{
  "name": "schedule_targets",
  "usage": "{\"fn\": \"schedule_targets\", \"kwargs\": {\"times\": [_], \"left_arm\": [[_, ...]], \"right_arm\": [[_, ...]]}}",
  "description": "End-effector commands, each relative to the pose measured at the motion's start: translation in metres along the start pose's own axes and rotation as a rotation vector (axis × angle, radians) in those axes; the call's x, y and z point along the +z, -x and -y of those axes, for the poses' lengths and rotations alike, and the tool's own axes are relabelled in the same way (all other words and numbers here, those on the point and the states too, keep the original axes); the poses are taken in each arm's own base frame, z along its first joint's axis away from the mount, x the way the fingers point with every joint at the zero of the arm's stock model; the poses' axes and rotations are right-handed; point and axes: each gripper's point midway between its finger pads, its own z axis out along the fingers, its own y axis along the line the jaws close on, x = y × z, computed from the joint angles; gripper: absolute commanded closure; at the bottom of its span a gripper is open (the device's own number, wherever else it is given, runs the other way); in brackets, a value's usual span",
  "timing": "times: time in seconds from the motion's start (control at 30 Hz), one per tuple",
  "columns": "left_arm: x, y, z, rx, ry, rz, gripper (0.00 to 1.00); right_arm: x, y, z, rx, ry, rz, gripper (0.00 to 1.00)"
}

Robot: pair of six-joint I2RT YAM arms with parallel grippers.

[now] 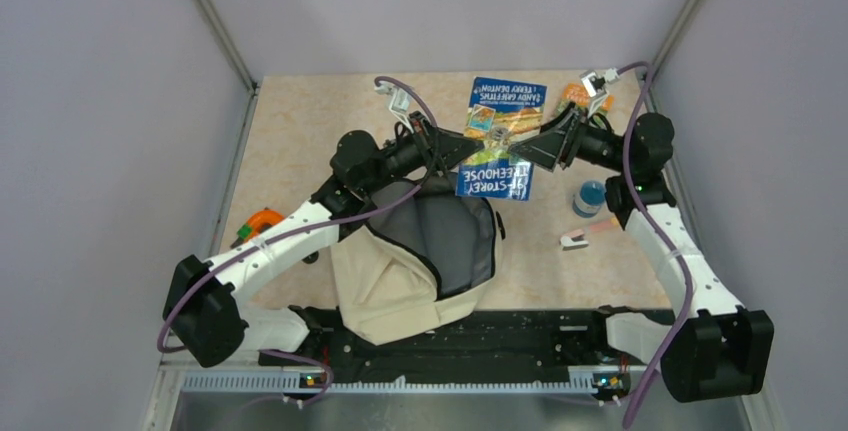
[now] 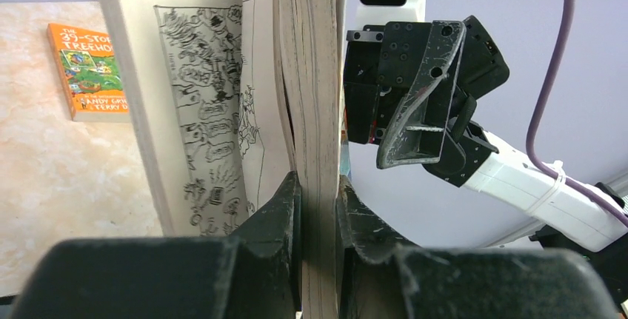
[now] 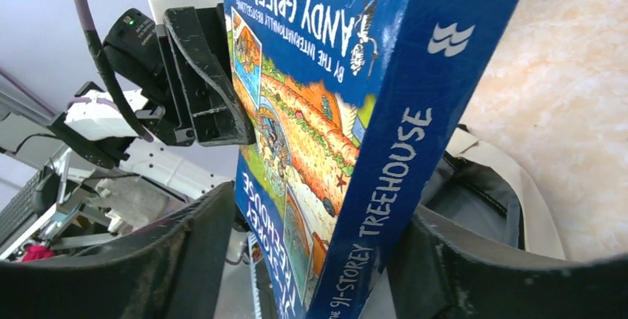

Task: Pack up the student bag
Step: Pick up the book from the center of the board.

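The cream student bag [image 1: 385, 286] lies open near the arms, its grey lining [image 3: 474, 204] facing up. A blue paperback book [image 1: 498, 141] hangs in the air just beyond the bag's mouth. My left gripper [image 2: 320, 193] is shut on the book's page block [image 2: 311, 75], and some pages fan open to the left. My right gripper [image 3: 318, 223] straddles the blue spine [image 3: 392, 178] from the other side. Its jaws are open, with a gap on the cover side and the other finger [image 3: 474, 267] close to the spine.
An orange book [image 2: 89, 71] lies flat on the table at the far right [image 1: 578, 99]. A blue-capped bottle [image 1: 589, 197] and a small white-and-pink item [image 1: 582, 237] sit right of the bag. An orange object [image 1: 262, 222] lies at the left edge.
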Motion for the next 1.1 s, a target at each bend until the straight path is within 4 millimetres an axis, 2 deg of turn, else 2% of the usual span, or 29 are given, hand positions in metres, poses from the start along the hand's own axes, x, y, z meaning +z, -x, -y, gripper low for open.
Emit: {"fn": "schedule_targets", "kwargs": {"times": [0.0, 0.07, 0.17, 0.27, 0.33, 0.37, 0.4, 0.43, 0.47, 0.5, 0.57, 0.67, 0.7, 0.87, 0.97, 1.07], "left_arm": [[-0.004, 0.040, 0.041, 0.081, -0.120, 0.134, 1.00], [-0.003, 0.038, 0.041, 0.077, -0.120, 0.130, 1.00], [-0.001, 0.034, 0.040, 0.079, -0.117, 0.110, 1.00], [0.000, 0.030, 0.035, 0.076, -0.092, 0.088, 1.00], [-0.002, 0.025, 0.026, 0.067, -0.045, 0.077, 0.98], [-0.005, 0.020, 0.019, 0.064, -0.015, 0.065, 0.92], [-0.008, 0.013, 0.009, 0.062, 0.025, 0.048, 0.80], [-0.013, 0.006, -0.001, 0.063, 0.073, 0.027, 0.64], [-0.019, -0.005, -0.017, 0.061, 0.145, -0.006, 0.44], [-0.028, -0.013, -0.032, 0.062, 0.225, -0.034, 0.34], [-0.056, -0.036, -0.067, 0.061, 0.418, -0.113, 0.23], [-0.114, -0.049, -0.106, 0.085, 0.711, -0.151, 0.16], [-0.132, -0.050, -0.113, 0.094, 0.787, -0.153, 0.16], [-0.214, -0.048, -0.125, 0.105, 1.065, -0.119, 0.11], [-0.239, -0.047, -0.125, 0.084, 1.126, -0.067, 0.07], [-0.244, -0.055, -0.126, 0.035, 1.123, -0.049, 0.05]], "right_arm": [[0.003, 0.006, -0.010, -0.037, 0.054, 0.019, 0.35], [0.003, 0.006, -0.008, -0.031, 0.052, 0.025, 0.41], [0.004, 0.007, -0.004, -0.023, 0.039, 0.044, 0.58], [0.004, 0.008, 0.001, -0.018, 0.024, 0.066, 0.78], [0.005, 0.009, 0.007, -0.016, -0.005, 0.087, 0.98], [0.005, 0.010, 0.014, -0.018, -0.036, 0.101, 1.00], [0.004, 0.010, 0.022, -0.013, -0.076, 0.112, 1.00], [0.003, 0.010, 0.031, -0.018, -0.123, 0.122, 1.00], [0.000, 0.009, 0.045, -0.005, -0.201, 0.134, 1.00], [-0.004, 0.008, 0.057, -0.005, -0.271, 0.139, 1.00], [-0.015, 0.008, 0.080, -0.039, -0.423, 0.149, 1.00], [-0.034, 0.009, 0.100, -0.090, -0.594, 0.157, 1.00], [-0.039, 0.009, 0.103, -0.103, -0.623, 0.154, 1.00], [-0.041, -0.011, 0.108, -0.072, -0.623, 0.105, 1.00], [-0.038, -0.026, 0.113, -0.032, -0.608, 0.089, 1.00], [-0.035, -0.036, 0.116, -0.014, -0.619, 0.090, 1.00]]}}
